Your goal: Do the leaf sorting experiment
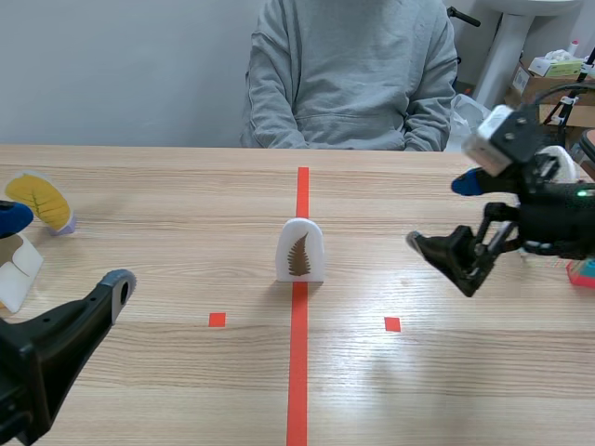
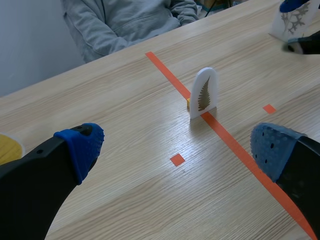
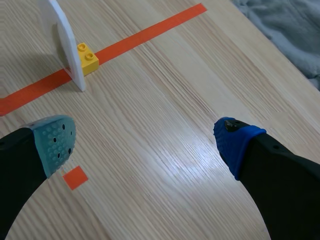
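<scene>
A white arch-shaped card with a brown fern leaf [image 1: 299, 251] stands upright on the red centre tape line, also seen ahead of my left gripper [image 2: 204, 92]. From the right wrist view it shows edge-on [image 3: 62, 35], held up by a small yellow brick [image 3: 87, 57]. My left gripper [image 2: 180, 150] is open low at the near left, well short of the card, both fingertips [image 1: 121, 283] showing in the scene view. My right gripper [image 3: 145, 145] is open and holds nothing, hovering right of the card [image 1: 437, 214].
A person in a grey sweater [image 1: 349, 74] sits across the table. At the left edge lie a yellow leaf card [image 1: 39, 200] and a white piece [image 1: 19, 271]. Behind the right gripper stands a white card with a grey leaf [image 2: 289, 22].
</scene>
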Action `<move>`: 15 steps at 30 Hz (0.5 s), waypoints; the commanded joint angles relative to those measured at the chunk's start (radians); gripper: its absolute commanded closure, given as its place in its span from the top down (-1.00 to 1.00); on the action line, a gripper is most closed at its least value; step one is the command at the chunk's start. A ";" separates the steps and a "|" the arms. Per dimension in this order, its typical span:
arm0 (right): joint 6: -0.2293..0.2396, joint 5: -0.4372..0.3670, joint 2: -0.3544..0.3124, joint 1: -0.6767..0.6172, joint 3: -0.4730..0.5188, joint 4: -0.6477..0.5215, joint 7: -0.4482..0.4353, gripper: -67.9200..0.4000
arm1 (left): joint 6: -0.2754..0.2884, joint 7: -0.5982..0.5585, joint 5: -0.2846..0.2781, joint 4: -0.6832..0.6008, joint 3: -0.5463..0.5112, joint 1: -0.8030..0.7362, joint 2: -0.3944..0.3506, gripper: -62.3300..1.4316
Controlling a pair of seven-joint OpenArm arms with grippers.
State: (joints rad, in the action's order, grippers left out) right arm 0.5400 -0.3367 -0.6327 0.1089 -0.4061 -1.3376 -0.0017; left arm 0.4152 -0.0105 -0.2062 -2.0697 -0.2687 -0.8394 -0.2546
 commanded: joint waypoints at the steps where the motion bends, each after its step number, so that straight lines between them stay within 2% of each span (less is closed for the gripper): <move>1: 0.003 0.004 0.038 0.051 -0.031 0.024 -0.016 0.67 | -0.002 -0.014 -0.007 -0.003 -0.002 -0.006 0.002 1.00; 5: -0.005 0.032 0.129 0.166 -0.151 0.169 -0.048 0.67 | -0.002 -0.014 -0.007 -0.003 -0.002 -0.006 0.002 1.00; 7: -0.026 0.062 0.177 0.208 -0.189 0.232 -0.069 0.67 | -0.002 -0.014 -0.007 -0.003 -0.002 -0.006 0.002 1.00; 15: -0.039 0.109 0.325 0.322 -0.276 0.427 -0.114 0.67 | -0.002 -0.014 -0.007 -0.003 -0.002 -0.006 0.002 1.00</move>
State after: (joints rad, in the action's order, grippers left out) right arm 0.5076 -0.2234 -0.2996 0.4118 -0.6918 -0.8909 -0.0982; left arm 0.4152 -0.0109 -0.2062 -2.0697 -0.2687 -0.8394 -0.2550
